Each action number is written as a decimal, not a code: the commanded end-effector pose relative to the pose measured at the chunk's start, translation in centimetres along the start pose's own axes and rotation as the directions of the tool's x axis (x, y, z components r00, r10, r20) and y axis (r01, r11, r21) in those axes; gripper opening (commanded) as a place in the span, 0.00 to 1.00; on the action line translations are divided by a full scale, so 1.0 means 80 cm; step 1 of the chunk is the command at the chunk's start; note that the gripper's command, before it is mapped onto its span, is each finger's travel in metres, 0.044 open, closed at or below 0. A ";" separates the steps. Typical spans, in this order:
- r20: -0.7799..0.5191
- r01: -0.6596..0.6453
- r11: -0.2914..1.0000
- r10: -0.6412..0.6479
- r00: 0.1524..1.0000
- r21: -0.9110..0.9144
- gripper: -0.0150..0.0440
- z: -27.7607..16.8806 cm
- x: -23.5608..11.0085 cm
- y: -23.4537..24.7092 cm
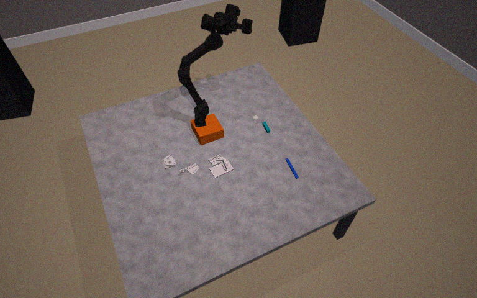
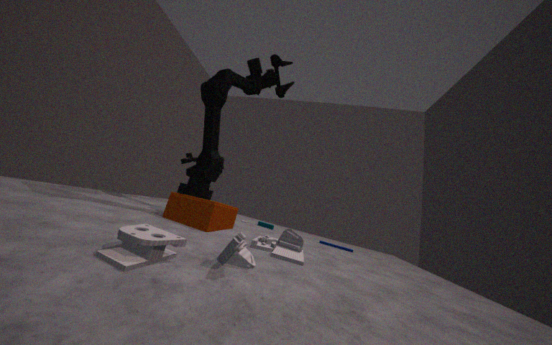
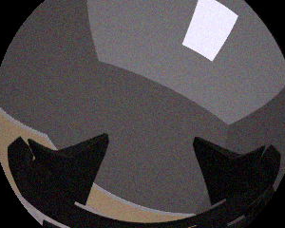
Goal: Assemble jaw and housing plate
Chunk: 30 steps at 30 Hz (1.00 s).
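My gripper (image 2: 292,73) (image 3: 152,141) is open and empty, high above the table and far from the parts. The white housing plate (image 1: 169,161) (image 2: 142,235), with two round holes, sits raised over a flat white foot at the left. The loose white jaw (image 1: 193,169) (image 2: 237,253) lies tilted on the table, between the housing plate and the base. The white base (image 1: 214,161) (image 2: 262,244) stands to its right. The other jaw (image 1: 224,164) (image 2: 290,240) is at the base, beside a flat white pad (image 1: 217,171) (image 2: 287,255). Pins and teeth are too small to tell.
The arm stands on an orange block (image 1: 211,129) (image 2: 198,212) behind the parts. A teal block (image 1: 266,127) (image 2: 265,225), a small white piece (image 1: 255,117) and a blue bar (image 1: 291,168) (image 2: 336,246) lie on the table (image 1: 197,228) to the right.
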State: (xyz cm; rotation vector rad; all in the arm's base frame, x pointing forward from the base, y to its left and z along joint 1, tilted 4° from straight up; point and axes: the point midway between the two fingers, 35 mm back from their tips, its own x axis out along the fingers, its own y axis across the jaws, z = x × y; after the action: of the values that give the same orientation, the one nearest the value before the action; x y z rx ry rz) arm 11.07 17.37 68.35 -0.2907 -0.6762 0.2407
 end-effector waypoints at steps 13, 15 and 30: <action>-0.035 -0.043 0.914 0.032 0.999 -0.403 1.00 -0.050 0.037 0.068; -0.046 -0.053 0.893 0.036 0.998 -0.447 1.00 -0.059 0.042 0.075; -0.181 -0.184 0.661 0.074 0.981 -0.727 1.00 -0.157 0.081 0.122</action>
State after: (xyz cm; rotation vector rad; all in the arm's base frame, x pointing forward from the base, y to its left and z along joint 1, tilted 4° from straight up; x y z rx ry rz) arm 21.45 25.58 60.69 -1.0714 -0.6093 0.0635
